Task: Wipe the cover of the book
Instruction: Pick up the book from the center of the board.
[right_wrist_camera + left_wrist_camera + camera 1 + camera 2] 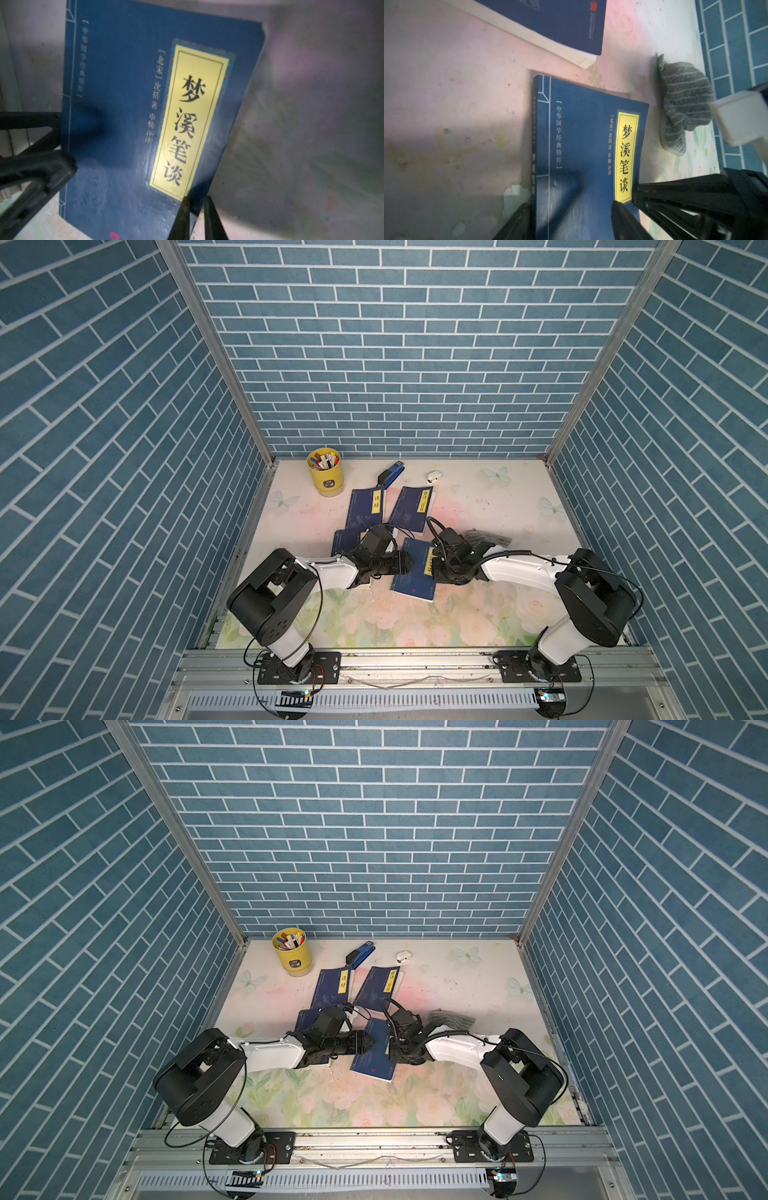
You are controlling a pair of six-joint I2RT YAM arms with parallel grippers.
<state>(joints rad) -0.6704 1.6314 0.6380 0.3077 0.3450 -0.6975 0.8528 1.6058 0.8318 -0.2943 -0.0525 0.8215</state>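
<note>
A blue book (415, 572) with a yellow title strip lies in the middle of the table, seen in both top views and close up in the wrist views (583, 145) (128, 104). My left gripper (409, 562) (571, 218) is open. One finger (517, 222) sits beside the spine and the other over the cover. My right gripper (432, 566) (197, 199) is shut on the book's opposite long edge, near the yellow strip's end. A grey striped cloth (488, 537) (683, 104) lies loose on the table behind my right arm, held by neither gripper.
Three more blue books (365, 508) (411, 506) (345, 541) lie behind and left of the centre one. A yellow pen cup (325, 470), a blue stapler (390, 475) and a small white object (435, 477) stand near the back wall.
</note>
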